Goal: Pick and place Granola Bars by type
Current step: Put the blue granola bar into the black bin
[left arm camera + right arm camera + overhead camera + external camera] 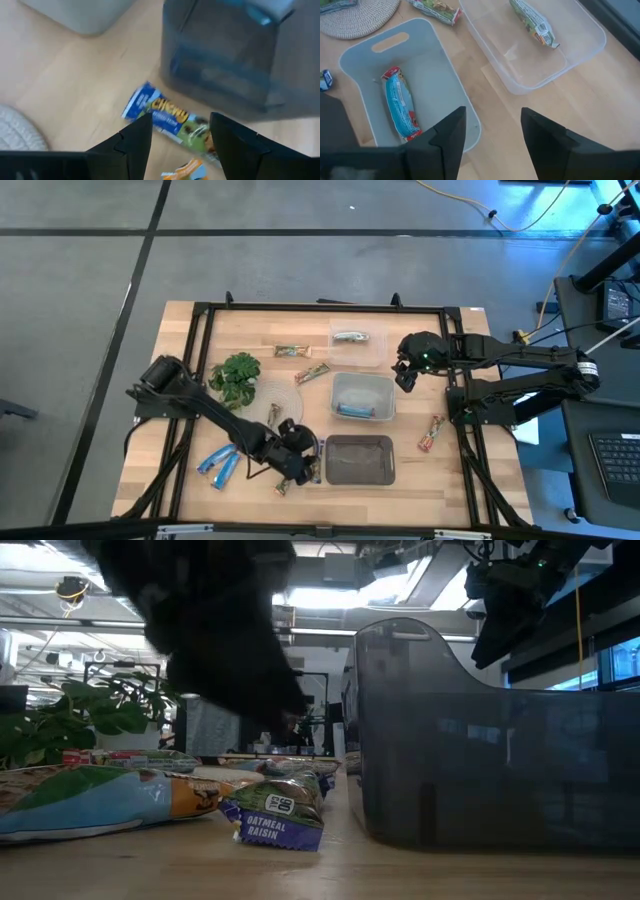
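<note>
High view: left gripper (297, 463) lower centre, over a blue-green bar (283, 485) beside the dark bin (358, 459); right gripper (405, 375) far off, upper right, empty. Left wrist view: bar (167, 120) lies diagonal, just ahead of jaws, fingers (135, 140) part-open, holding nothing. Low view: "Oatmeal Raisin" wrapper. Right wrist view: jaws apart, empty, above grey bin (435, 95).

**Non-Task Items on the Counter**

The wooden counter (190, 330) carries a black frame (300, 308). A leafy green plant sprig (236, 376) lies left of centre, beside a round woven mat (272, 394). Three bins stand right of centre: a clear bin (372, 352) farthest, a pale grey bin (362, 383) in the middle, a dark bin (359, 459) nearest.
</note>
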Tool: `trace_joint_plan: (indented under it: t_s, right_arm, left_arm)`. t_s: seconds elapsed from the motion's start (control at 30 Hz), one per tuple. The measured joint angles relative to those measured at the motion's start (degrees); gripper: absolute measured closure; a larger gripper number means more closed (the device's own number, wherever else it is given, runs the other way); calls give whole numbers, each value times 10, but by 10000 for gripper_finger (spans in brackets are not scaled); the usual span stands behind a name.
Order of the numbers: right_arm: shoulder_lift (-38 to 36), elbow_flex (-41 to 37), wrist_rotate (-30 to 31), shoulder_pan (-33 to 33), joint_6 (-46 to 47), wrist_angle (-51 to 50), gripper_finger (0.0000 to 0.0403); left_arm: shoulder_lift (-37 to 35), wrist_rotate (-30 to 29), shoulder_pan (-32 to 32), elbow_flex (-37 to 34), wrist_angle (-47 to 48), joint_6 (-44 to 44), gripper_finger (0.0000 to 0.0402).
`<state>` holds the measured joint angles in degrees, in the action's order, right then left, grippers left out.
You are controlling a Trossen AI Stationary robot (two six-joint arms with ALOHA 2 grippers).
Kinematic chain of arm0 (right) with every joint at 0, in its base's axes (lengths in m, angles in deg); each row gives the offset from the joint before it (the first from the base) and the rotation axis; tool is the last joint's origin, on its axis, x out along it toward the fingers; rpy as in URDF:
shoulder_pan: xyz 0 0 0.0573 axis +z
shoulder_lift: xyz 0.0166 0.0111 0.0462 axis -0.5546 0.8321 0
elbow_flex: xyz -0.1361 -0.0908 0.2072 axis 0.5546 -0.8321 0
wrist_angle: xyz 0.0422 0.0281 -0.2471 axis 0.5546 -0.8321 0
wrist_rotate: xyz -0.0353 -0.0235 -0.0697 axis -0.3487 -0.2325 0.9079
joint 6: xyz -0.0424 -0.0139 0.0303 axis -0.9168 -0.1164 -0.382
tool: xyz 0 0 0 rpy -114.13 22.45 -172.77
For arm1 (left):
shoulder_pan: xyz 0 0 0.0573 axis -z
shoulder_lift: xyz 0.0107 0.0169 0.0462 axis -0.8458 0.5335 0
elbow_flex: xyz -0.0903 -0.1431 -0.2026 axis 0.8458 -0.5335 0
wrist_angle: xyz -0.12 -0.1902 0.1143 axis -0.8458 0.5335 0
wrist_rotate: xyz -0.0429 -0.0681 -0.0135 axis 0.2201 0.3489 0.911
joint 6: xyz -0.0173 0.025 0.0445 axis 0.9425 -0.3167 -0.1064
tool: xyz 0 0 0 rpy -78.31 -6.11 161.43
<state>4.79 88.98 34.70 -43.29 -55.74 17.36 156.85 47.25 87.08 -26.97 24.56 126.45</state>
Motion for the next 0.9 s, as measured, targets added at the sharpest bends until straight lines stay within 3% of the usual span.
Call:
trace_joint_plan:
  t_s: [0.3,0.9]
  right_arm:
    - [0,0,0,0,1,0,211]
    - [0,0,0,0,0,0,211]
  left_arm:
    - [39,37,3,1,-73,5,214]
    - [58,52,-1,3,-24,58,215]
